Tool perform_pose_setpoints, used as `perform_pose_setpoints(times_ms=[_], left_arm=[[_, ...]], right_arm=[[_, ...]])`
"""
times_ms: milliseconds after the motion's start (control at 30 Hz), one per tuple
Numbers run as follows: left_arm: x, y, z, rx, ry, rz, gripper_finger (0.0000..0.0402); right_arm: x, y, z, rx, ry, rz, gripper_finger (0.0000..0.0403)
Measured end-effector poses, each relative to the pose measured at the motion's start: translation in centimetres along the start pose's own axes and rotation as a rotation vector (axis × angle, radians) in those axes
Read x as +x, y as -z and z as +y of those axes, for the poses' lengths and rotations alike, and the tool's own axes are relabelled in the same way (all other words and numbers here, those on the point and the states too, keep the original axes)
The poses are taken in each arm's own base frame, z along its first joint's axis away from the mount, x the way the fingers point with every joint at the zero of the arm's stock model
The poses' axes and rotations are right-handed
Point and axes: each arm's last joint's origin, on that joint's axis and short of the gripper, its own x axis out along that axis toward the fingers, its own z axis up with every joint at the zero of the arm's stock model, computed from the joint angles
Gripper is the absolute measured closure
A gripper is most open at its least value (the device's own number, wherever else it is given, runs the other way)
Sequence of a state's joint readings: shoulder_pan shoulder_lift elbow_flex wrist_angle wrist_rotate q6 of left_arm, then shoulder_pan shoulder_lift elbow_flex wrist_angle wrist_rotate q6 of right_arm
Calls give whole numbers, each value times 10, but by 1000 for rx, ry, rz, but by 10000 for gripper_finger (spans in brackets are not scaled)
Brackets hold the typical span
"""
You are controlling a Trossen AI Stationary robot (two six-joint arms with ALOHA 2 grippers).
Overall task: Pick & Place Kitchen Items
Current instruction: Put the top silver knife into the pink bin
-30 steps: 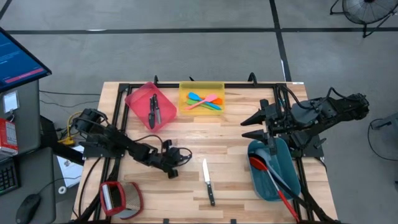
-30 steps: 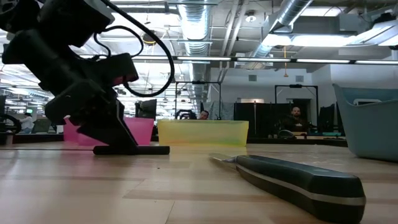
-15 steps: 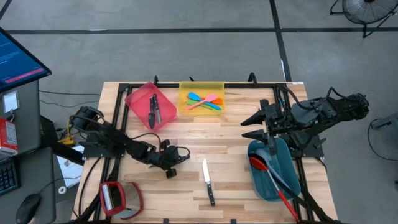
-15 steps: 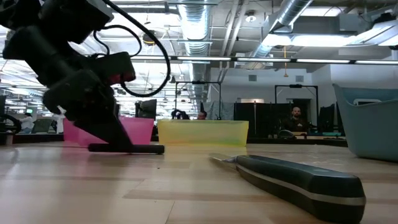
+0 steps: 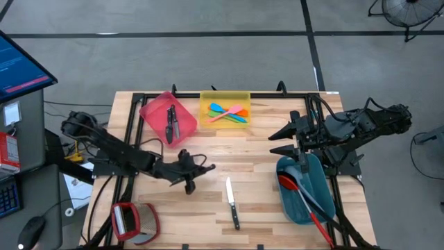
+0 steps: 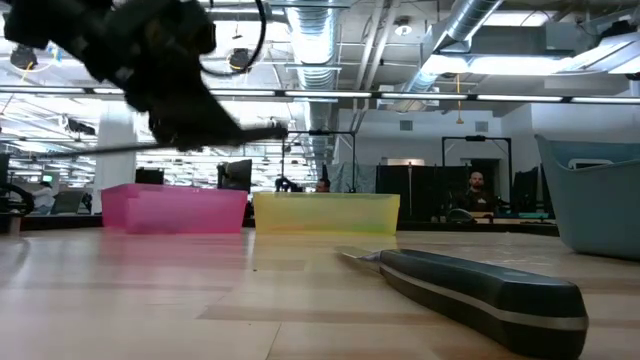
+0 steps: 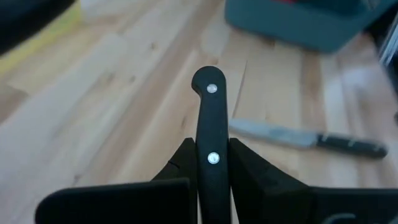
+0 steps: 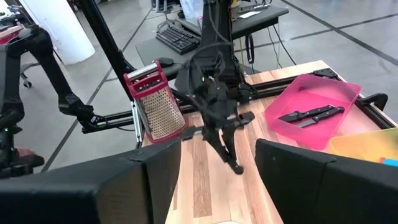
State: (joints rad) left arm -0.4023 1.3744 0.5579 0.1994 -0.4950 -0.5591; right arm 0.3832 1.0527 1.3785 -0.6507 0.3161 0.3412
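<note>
My left gripper [image 5: 193, 168] is shut on a black-handled knife [image 7: 211, 134] above the table's middle left; it also shows in the low view [image 6: 190, 125]. The knife's blade is hidden behind the gripper in the left wrist view. A second black-handled knife [image 5: 232, 203] lies flat on the table, right of the left gripper and nearer the near edge. My right gripper [image 5: 279, 140] is open and empty at the right, beside the far end of the teal bin [image 5: 295, 208]. My left gripper pinches the knife's black riveted handle [image 7: 212, 158] between its two fingers, about the middle rivet. The handle's butt end [image 7: 209, 84] sticks out past the fingertips. The knife is lifted clear of the table and lies about level in the low view [image 6: 255, 131].
A pink bin [image 5: 154, 111] with two knives and a yellow bin [image 5: 208, 121] with small spatulas stand at the far edge. The teal bin holds long spoons. A red-framed grater [image 5: 128, 221] lies at the near left corner.
My left gripper has gone up from the table and a little toward the far edge, carrying the knife, which was low at the tabletop and now hangs clear and about level.
</note>
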Motion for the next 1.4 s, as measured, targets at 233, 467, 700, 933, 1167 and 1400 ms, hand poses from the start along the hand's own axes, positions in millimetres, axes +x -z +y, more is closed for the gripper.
perform_pose_setpoints(times_ms=[233,467,700,933,1167,1400], left_arm=[[-25,-25,2,-74,19,-139,371],[-49,-45,6,-146,37,-259,371],[-64,-58,9,-204,67,-344,367],[-78,-67,12,-249,107,-405,368],[-90,-75,15,-294,145,-465,368],[-99,-81,16,-328,178,-513,368]], right_arm=[[0,0,0,0,0,0,201],[0,0,0,0,0,0,201],[0,0,0,1,-1,-2,201],[0,-2,1,5,-6,-16,201],[0,-4,1,13,-13,-37,201],[0,-4,1,12,-13,-37,201]])
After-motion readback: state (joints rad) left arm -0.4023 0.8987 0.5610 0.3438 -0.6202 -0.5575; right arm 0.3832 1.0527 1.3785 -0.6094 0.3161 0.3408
